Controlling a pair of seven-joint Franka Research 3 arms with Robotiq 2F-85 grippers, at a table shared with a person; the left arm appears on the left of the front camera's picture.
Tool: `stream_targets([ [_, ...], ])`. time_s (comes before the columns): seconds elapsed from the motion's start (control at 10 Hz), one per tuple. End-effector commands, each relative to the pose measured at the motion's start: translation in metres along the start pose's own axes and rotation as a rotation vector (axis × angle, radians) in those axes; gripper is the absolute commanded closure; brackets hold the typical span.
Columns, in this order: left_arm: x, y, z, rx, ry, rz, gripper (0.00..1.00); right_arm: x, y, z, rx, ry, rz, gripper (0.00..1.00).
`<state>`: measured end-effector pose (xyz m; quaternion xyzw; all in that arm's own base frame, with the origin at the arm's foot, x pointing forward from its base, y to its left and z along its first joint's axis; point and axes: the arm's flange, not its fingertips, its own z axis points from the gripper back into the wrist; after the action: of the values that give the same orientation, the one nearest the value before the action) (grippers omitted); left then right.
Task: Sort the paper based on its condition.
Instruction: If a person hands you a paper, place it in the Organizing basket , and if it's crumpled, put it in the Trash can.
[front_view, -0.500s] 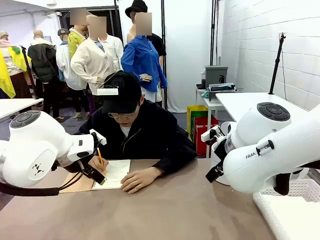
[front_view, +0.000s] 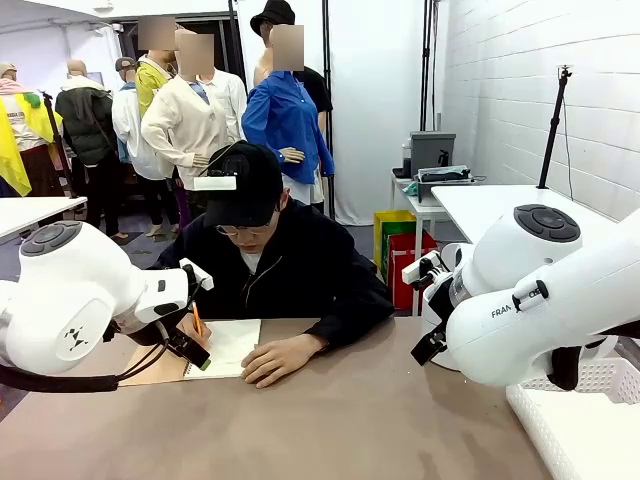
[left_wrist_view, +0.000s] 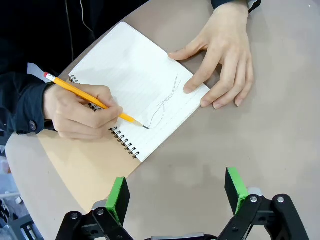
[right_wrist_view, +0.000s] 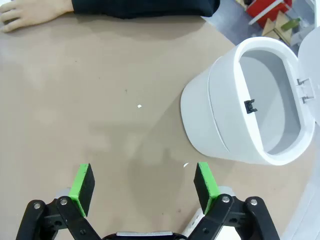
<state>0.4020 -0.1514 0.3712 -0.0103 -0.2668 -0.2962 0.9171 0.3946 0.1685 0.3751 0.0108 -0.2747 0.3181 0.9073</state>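
Observation:
The loose paper is out of view. A person at the far side draws with an orange pencil (left_wrist_view: 92, 98) on the white page of a spiral-bound notebook (left_wrist_view: 135, 75) with a brown cover. Their other hand (left_wrist_view: 222, 65) presses the page flat. A thin pencil scribble marks the page. My left gripper (left_wrist_view: 175, 192) hovers open well above the table, near the notebook's edge, with nothing between its green pads. In the front view it hangs by the notebook (front_view: 235, 342). My right gripper (right_wrist_view: 144, 184) stands open over bare brown table, holding nothing.
A white round bin (right_wrist_view: 245, 105) with its lid swung open stands to the right of my right gripper. A white mesh basket (front_view: 585, 425) sits at the table's front right corner. The person's forearm and sleeve (right_wrist_view: 145, 7) lie along the far edge.
The person's pencil hand has shifted slightly over the page. Both arms have stayed where they were.

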Motion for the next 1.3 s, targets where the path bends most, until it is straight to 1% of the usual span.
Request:
stream_targets([
  [0.0, -0.0002, 0.0009, 0.0, 0.001, 0.0, 0.002, 0.0, 0.0, -0.0001, -0.0001, 0.0, 0.0, 0.0, 0.0],
  [1.2, -0.0002, 0.0009, 0.0, 0.001, 0.0, 0.002, 0.0, 0.0, -0.0001, -0.0001, 0.0, 0.0, 0.0, 0.0],
])
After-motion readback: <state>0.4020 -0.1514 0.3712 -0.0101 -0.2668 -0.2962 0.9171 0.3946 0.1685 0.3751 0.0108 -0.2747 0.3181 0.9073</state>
